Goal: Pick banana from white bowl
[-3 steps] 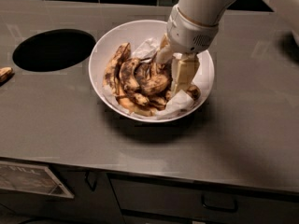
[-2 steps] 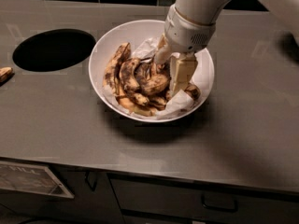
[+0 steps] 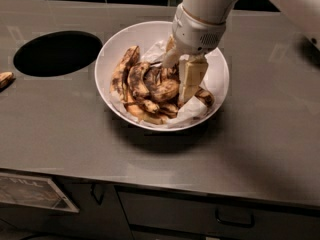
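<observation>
The white bowl (image 3: 112,59) sits on the grey counter, lined with white paper and holding several brown-spotted ripe bananas (image 3: 137,81). My gripper (image 3: 177,81) reaches down from the upper right into the right half of the bowl, right among the bananas, with one banana (image 3: 165,90) directly under it. The white arm hides the bowl's far right rim and part of the pile. I cannot see whether a banana is held.
A dark round hole (image 3: 57,54) is cut into the counter left of the bowl. A banana end (image 3: 5,79) lies at the far left edge. Below the counter's front edge are drawers with a handle (image 3: 235,219) and a label (image 3: 35,191).
</observation>
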You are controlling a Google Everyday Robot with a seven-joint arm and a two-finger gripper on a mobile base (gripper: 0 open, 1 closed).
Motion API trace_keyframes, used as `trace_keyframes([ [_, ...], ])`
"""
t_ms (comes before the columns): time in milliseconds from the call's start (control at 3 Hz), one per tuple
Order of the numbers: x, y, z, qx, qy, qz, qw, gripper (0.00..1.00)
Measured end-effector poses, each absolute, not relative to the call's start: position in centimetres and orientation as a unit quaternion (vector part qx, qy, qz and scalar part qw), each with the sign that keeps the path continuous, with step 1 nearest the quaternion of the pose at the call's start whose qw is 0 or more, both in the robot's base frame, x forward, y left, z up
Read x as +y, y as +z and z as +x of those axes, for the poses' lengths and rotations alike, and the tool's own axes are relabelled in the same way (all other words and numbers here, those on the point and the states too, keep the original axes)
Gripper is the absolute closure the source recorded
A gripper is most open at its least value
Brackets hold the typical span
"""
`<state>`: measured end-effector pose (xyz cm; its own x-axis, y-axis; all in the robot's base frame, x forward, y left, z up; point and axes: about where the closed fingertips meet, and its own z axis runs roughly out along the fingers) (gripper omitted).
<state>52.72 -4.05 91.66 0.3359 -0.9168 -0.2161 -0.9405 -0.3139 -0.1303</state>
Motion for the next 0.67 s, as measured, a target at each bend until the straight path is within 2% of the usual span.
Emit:
trace_keyframes([
  [667,-3.52,91.37,53.00,0.564,0.056,-0.818,0.104,0.37],
])
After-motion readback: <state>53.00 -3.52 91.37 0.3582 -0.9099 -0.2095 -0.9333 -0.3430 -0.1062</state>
